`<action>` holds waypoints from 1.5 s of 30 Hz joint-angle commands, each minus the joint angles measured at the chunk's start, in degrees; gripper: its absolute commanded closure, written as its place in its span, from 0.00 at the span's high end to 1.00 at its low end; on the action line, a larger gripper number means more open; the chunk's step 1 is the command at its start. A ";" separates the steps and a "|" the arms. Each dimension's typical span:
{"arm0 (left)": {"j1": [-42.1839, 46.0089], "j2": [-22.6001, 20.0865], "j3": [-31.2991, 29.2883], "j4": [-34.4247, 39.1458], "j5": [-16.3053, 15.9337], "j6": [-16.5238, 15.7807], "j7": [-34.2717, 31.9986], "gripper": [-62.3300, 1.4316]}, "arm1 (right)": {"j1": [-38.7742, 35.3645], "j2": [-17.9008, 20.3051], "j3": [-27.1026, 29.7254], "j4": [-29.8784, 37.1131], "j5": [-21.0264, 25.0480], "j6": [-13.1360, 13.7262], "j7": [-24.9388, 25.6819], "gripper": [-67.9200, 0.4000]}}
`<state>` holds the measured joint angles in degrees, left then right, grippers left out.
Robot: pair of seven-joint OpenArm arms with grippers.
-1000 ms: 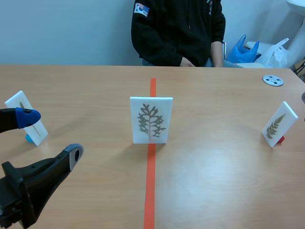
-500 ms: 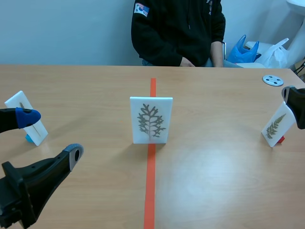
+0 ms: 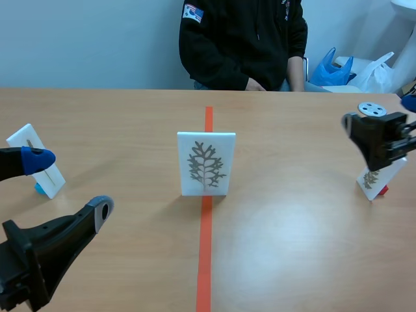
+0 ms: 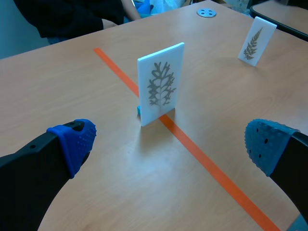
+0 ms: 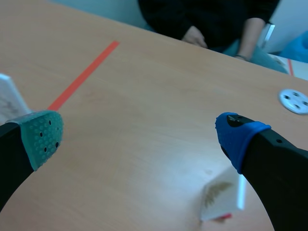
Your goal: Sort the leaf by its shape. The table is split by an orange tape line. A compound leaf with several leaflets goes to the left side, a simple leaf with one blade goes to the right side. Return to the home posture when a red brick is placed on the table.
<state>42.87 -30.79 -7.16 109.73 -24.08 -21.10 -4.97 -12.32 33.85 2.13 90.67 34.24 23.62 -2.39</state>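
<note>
A white card with a branching grey-green leaf stands upright on the orange tape line, mid-table; the left wrist view shows this card ahead of my left gripper. That gripper stays low at the near left, open and empty. My right gripper hovers open over a tilted card with a fern-like leaf on a red foot at the right. In the right wrist view this fern card lies below my right gripper, nearer the blue-padded finger, untouched.
A third white card on a blue foot stands at the far left, behind my left gripper's blue pad. A white disc lies at the back right. A person in a black jacket sits across the table, hand on its edge.
The right arm has come in from the right edge and moved left over the fern card, with its fingers spread open. The left arm and the cards have not moved.
</note>
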 commanded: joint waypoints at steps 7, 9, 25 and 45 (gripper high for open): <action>-0.20 0.31 0.11 0.57 -0.35 -0.04 -1.03 1.00 | 10.99 1.03 -13.94 -7.17 -5.84 0.07 4.50 1.00; -0.20 0.31 0.11 0.57 -0.35 -0.04 -1.03 1.00 | 13.73 0.79 -17.53 -9.70 -7.41 0.07 6.12 1.00; -0.20 1.40 0.11 0.57 -0.33 0.15 -1.03 1.00 | 29.42 -9.94 -37.83 -29.64 -14.82 -0.13 13.42 1.00; -0.20 1.40 0.11 0.57 -0.33 0.37 -1.03 1.00 | 35.32 -19.19 -48.72 -40.79 -20.76 -5.86 17.84 1.00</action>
<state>42.85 -29.67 -7.16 109.73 -24.08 -20.84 -4.99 21.87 14.02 -47.16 48.64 13.02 17.89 14.41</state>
